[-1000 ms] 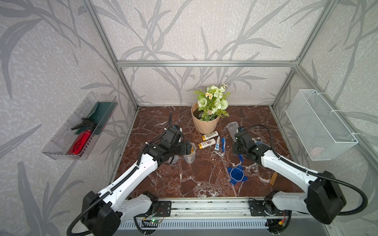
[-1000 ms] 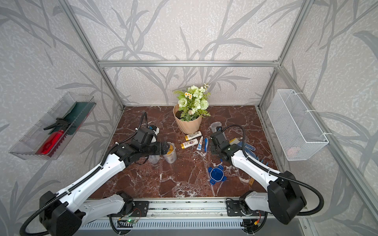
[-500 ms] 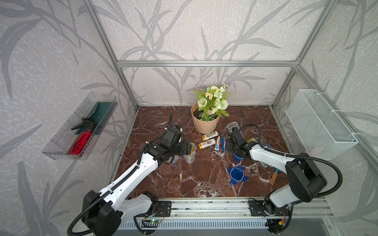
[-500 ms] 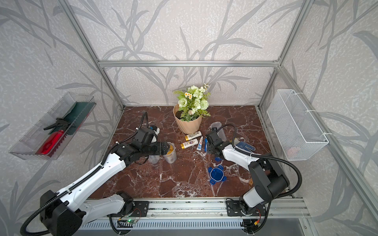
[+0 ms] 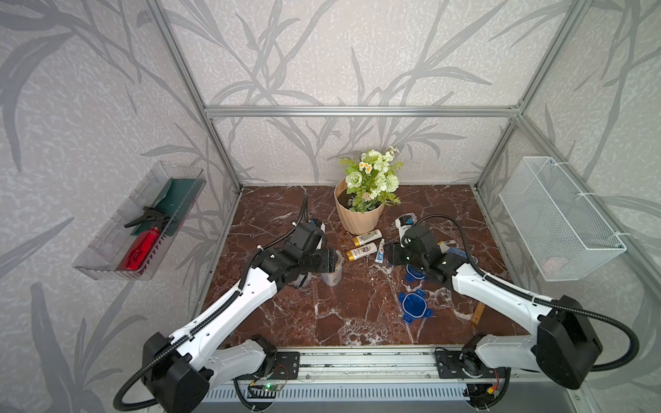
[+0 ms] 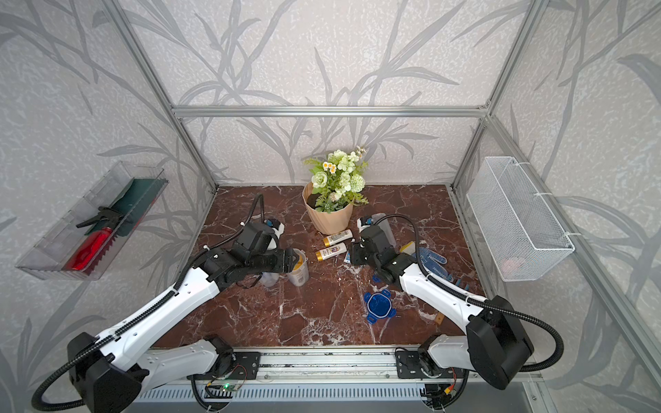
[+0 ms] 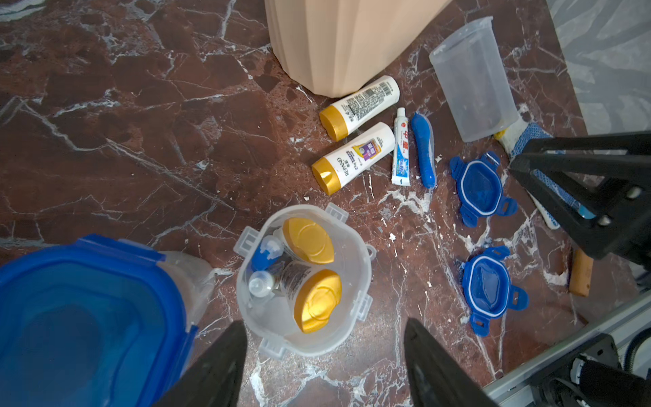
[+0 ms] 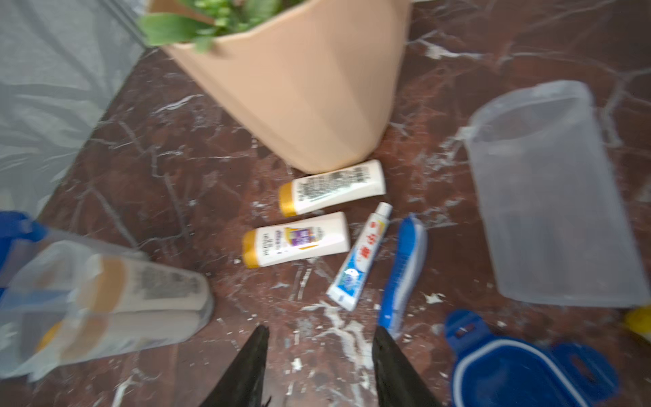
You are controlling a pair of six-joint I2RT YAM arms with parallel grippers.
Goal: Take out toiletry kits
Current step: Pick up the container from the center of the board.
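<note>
Two white bottles with gold caps (image 7: 359, 107) (image 7: 352, 158), a toothpaste tube (image 7: 401, 151) and a blue toothbrush (image 7: 424, 151) lie in a row on the marble by the flower pot. An open clear jar (image 7: 303, 275) stands upright and holds two more gold-capped bottles and small items. My left gripper (image 7: 324, 322) is open, its fingers astride the jar's near rim without touching it. My right gripper (image 8: 320, 328) is open and empty, just short of the toothpaste tube (image 8: 359, 257) and the toothbrush (image 8: 405, 267). Both grippers (image 5: 332, 259) (image 5: 388, 255) show in both top views.
A jar with its blue lid on (image 7: 81, 317) stands beside the open one. An empty jar (image 7: 472, 77) lies on its side near the beige flower pot (image 5: 359, 218). Two loose blue lids (image 7: 481, 186) (image 7: 489, 289) and blue-dotted gloves (image 6: 432, 259) lie to the right.
My right gripper has swung left toward the row of laid-out items and its jaws have opened. The left arm has stayed at the open jar, fingers drawn slightly narrower.
</note>
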